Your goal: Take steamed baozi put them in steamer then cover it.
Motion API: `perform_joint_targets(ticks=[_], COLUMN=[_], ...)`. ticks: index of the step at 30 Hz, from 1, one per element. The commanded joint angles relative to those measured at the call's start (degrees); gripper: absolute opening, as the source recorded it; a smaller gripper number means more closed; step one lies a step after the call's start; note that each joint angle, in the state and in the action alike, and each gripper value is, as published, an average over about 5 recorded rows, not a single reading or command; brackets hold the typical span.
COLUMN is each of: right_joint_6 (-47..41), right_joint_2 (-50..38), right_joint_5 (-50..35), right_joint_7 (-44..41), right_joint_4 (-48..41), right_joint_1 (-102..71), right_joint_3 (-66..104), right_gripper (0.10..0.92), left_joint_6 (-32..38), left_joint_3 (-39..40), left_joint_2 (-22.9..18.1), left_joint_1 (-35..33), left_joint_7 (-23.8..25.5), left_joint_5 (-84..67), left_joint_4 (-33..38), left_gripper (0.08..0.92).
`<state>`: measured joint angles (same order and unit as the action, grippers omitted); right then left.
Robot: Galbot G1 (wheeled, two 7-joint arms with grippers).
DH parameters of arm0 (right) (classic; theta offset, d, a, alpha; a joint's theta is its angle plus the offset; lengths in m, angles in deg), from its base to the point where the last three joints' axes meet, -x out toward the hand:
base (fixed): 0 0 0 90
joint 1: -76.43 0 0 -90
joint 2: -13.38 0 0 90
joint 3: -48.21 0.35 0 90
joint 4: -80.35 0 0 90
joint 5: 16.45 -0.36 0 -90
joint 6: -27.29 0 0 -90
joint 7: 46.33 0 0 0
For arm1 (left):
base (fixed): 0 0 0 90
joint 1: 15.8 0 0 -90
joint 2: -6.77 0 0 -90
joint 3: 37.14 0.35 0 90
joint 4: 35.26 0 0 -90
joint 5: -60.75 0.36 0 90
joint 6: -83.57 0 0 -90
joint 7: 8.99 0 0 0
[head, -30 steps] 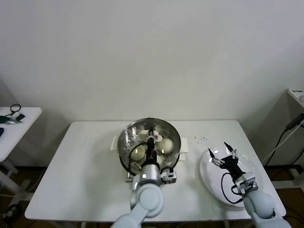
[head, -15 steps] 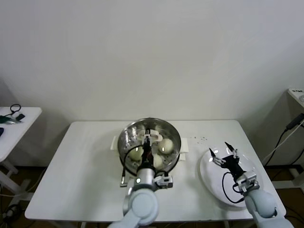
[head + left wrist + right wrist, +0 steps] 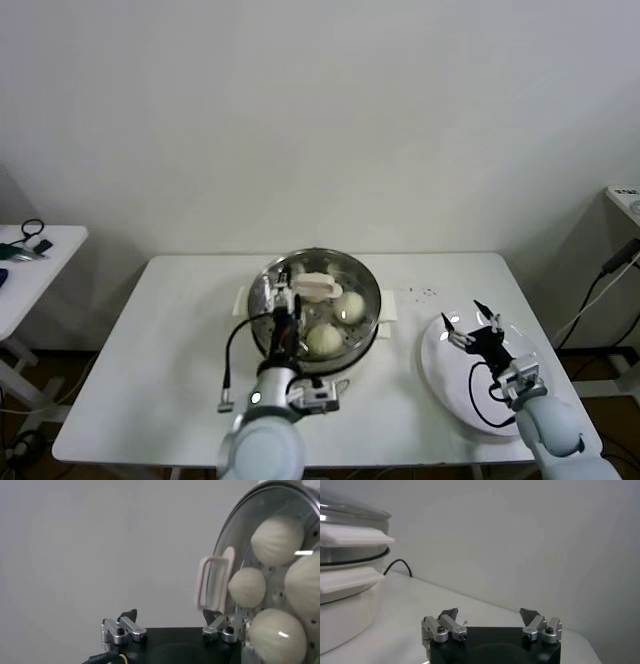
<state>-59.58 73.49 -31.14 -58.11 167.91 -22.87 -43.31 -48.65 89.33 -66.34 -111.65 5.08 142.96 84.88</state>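
The steamer (image 3: 268, 318) stands mid-table on its cream base, and it also shows in the right wrist view (image 3: 345, 555). The glass lid (image 3: 352, 278) with its cream handle (image 3: 318, 285) lies on it. Several cream-white baozi (image 3: 323, 340) show through the glass, also in the left wrist view (image 3: 277, 540). My left gripper (image 3: 285, 312) is open and empty over the pot's left part, beside the handle (image 3: 214, 582) and clear of it (image 3: 170, 615). My right gripper (image 3: 470, 325) is open and empty above the white plate (image 3: 455, 385), and shows the same in its wrist view (image 3: 489, 612).
A white side table (image 3: 35, 255) with small items stands at the far left. A few dark specks (image 3: 425, 293) lie on the table between pot and plate. A black cable (image 3: 400, 565) runs behind the steamer. Grey cables (image 3: 600, 290) hang at the far right.
My left gripper has moved left, off the lid's handle, which now shows free on top of the steamer. The right gripper has stayed over the plate.
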Motion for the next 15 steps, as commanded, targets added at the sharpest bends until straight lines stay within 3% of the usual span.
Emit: perform_joint_targets(ticks=[1,8,15], right_joint_6=[-1.6,-1.1,-0.45], right_joint_2=[0.47,1.16,1.41], right_joint_5=[-1.88,-2.3,-2.29], right_joint_7=[-0.06,-0.25,-0.79], right_joint_4=[1.24,2.4,2.36], right_joint_1=[-0.32,-1.35,-2.03], right_joint_3=[0.54,1.64,1.95], right_gripper=[0.823,0.823,0.823], left_joint_6=[3.21,16.67,25.35], left_joint_3=[-13.07,-30.08,-43.06], left_joint_2=[5.65,2.22,-3.71], left_joint_1=[-7.49,-16.52,-24.28], left_joint_7=[-12.72,-21.71,-20.37], left_joint_5=[-17.51,-42.86,-64.52], left_joint_4=[7.19,7.4,6.63], left_gripper=[0.822,0.823,0.823])
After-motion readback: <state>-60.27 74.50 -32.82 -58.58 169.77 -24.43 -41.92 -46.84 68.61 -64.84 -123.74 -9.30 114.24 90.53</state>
